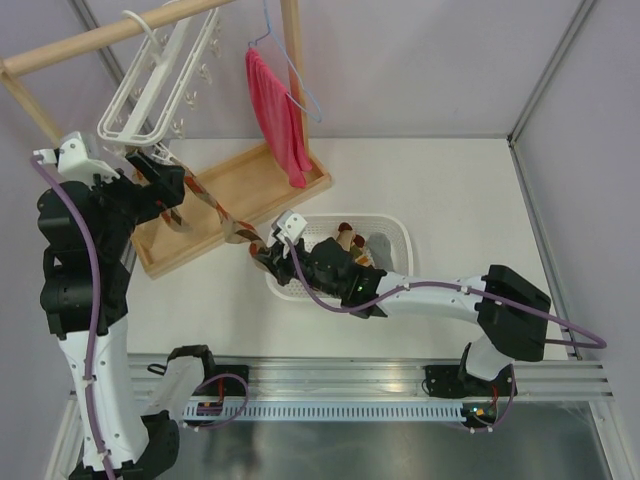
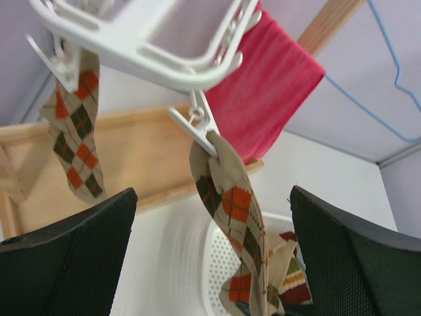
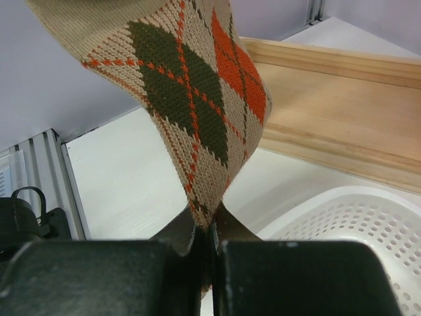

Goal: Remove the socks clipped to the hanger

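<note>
Nearest the lens, our right jaws clench the lower end of an argyle sock (image 3: pixel 197 118), pulling it taut, we judge, so that it drops into the white mesh basket (image 1: pixel 403 240) once freed. Its upper end is pinched in a clip (image 2: pixel 197 128) of the white hanger (image 2: pixel 164 56) at upper centre; a second sock (image 2: pixel 75 131) hangs upper left. Our left jaws stand released and empty below that clip, likely to squeeze it. We read no labels anywhere.
</note>
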Robot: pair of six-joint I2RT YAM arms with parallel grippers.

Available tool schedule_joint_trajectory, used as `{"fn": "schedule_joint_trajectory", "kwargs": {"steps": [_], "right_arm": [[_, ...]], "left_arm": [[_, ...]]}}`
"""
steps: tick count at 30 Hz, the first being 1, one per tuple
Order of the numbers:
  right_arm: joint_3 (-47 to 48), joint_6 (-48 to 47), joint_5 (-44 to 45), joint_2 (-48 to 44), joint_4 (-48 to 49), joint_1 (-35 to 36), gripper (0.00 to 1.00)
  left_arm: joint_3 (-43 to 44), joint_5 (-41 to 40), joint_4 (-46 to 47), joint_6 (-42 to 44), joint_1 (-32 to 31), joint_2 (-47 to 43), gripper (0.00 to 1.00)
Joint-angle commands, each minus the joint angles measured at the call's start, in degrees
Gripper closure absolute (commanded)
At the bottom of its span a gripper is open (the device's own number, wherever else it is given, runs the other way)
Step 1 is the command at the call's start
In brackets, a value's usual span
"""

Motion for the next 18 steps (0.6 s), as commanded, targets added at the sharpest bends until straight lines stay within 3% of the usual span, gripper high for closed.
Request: {"fn": "schedule_joint_trajectory", "kwargs": {"steps": [1,10,18], "right_arm": [[-0.9,1.2,0.2,-2.8,1.5,0.9,0.99],[-1.4,1.4,-0.8,-3.3,1.5,1.4,0.99],[-0.8,1.2,-1.2,-2.3,1.5,2.1,0.99]], "left_arm": [[5.3,-6.0,1.0,2.9,0.0,1.8,0.00],[4.6,-8.7,1.5,2.0,0.0,4.0,0.00],[0.6,-5.8,8.9,-4.5,0.0,4.6,0.00]]}}
